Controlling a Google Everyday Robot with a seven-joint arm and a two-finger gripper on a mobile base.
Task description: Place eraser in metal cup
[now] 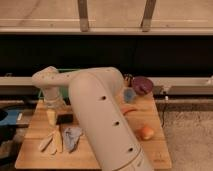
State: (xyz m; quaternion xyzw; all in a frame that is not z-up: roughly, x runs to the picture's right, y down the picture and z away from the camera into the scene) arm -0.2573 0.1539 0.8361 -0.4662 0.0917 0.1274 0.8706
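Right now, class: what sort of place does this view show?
Probably an office-like robot test area: a wooden table of small props, a long window behind, speckled carpet alongside. The pincer hangs over the table's left side, beside the eraser.

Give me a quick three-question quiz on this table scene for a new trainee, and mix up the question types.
1. True or false: the eraser already sits inside the metal cup.
2. Multiple choice: the end effector is over which part of the table? A, the left side. B, the right side. C, beyond the table's edge.
3. Short answer: what colour is the bowl at the table's back right?

Key: 1, false: the eraser lies flat on the wood beside the end effector, far from the metal cup. 2, A. 3, purple.
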